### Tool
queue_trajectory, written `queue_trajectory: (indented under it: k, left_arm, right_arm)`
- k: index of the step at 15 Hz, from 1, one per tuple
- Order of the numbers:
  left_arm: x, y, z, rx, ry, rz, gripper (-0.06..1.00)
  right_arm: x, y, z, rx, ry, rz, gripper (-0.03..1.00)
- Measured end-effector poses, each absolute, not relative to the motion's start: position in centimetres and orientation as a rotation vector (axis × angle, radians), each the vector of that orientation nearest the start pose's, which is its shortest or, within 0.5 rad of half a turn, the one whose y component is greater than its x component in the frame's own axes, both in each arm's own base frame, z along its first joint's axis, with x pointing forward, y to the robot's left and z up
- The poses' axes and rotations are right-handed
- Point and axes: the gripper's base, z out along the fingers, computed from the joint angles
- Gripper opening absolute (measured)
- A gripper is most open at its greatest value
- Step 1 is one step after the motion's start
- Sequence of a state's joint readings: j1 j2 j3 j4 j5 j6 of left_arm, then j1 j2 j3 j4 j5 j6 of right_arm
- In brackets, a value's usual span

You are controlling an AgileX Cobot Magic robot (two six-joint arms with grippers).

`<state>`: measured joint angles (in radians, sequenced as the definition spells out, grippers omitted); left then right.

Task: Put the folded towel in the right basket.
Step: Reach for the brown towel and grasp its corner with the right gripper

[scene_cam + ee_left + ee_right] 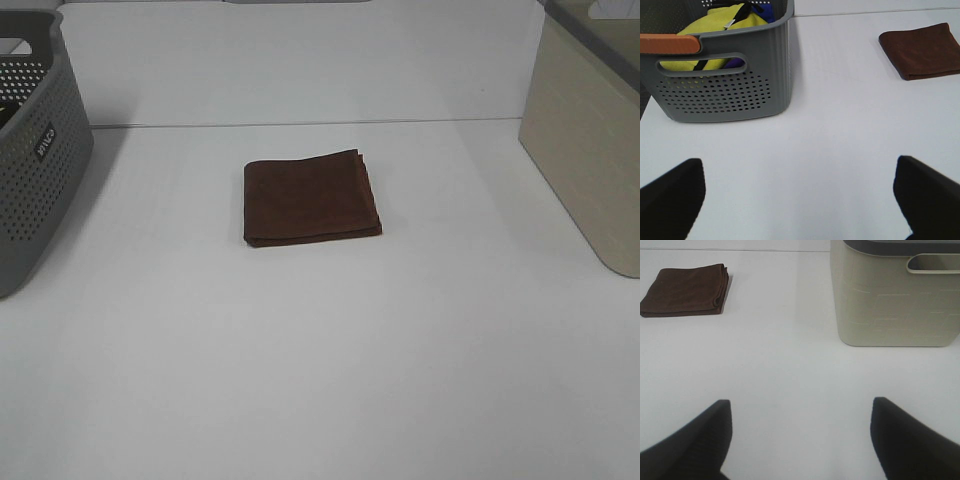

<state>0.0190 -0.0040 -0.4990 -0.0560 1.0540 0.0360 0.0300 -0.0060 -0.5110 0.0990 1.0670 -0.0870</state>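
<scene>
A folded dark brown towel (311, 198) lies flat in the middle of the white table. It also shows in the left wrist view (923, 50) and in the right wrist view (686, 289). The right basket (590, 130) is beige and stands at the table's right edge; the right wrist view shows its wall (895, 300). Neither arm shows in the exterior high view. My left gripper (800, 200) is open and empty, far from the towel. My right gripper (800, 440) is open and empty, with the towel and the beige basket ahead of it.
A grey perforated basket (30, 160) stands at the table's left edge. In the left wrist view its wall (725, 85) shows, with yellow and blue cloth (720, 25) inside.
</scene>
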Motion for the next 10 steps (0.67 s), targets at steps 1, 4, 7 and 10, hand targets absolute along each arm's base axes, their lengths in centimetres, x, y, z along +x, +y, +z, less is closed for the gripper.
queue_trajectory:
  k: [1,4,7,10]
  left_arm:
    - [-0.51,-0.45,27.76,0.02,2.033,-0.032,0.97]
    - [-0.51,-0.45,27.76,0.02,2.033,-0.032,0.97]
    - [-0.51,-0.45,27.76,0.02,2.033,-0.032,0.97]
    - [-0.51,-0.45,27.76,0.02,2.033,-0.032,0.97]
  right_arm:
    - [-0.78,0.77,28.01,-0.125,2.027,0.082,0.73]
    - [-0.78,0.77,28.01,-0.125,2.027,0.082,0.73]
    - [-0.78,0.77,28.01,-0.125,2.027,0.082,0.73]
    - [-0.78,0.77,28.01,-0.125,2.027,0.082,0.73]
